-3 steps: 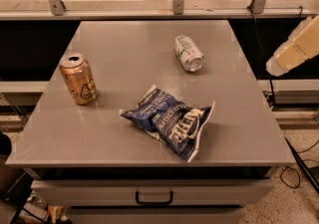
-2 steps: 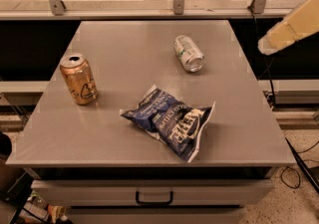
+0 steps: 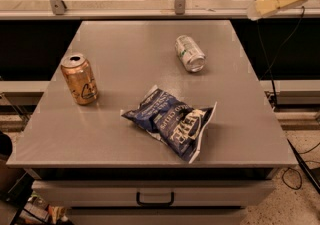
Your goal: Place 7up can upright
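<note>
Lying on its side, the 7up can point(image 3: 190, 53) is seen on the far right part of the grey table point(image 3: 125, 44), its silver top turned toward the table's near edge and its green markings showing along the body. It is touched by nothing and is set well apart from everything else on the table. Near the middle of the table, toward its front edge, a crumpled blue chip bag point(image 3: 170, 121) is spread flat, its torn silver end pointed to the table's right. On the left side of the table an orange-gold can point(image 3: 79, 79) with a dark logo is stood upright, its opened top visible. The gripper point(image 3: 261, 6) is held in the air beyond the table's far right corner, off the table's surface and well apart from the 7up can; nothing is seen in it, and whether it is open or closed cannot be told. Under the table's front edge a drawer with a dark handle point(image 3: 155, 200) is shown.
</note>
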### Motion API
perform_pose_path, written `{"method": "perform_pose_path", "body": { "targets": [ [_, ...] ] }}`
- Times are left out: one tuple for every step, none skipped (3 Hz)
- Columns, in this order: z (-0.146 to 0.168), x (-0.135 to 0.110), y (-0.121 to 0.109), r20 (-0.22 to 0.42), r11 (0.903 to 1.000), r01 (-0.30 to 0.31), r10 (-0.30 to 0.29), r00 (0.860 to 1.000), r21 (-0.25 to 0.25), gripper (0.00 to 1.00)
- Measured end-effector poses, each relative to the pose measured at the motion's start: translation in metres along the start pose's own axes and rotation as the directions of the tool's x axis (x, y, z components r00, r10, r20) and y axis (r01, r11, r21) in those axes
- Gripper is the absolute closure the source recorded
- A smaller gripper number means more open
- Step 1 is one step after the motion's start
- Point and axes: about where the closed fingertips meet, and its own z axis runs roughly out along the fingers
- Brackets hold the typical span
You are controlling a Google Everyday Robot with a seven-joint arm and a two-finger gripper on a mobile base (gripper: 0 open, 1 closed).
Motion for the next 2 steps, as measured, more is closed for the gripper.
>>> {"method": "perform_pose_path", "body": {
  "targets": [
    [0.013,-0.016,-0.010,-0.023,0.9967,-0.079,0.080,0.997,0.019,0.00],
    [0.042,-0.047,-0.005,-0.076,0.9965,-0.081,0.083,0.994,0.020,0.00]
  ]
}}
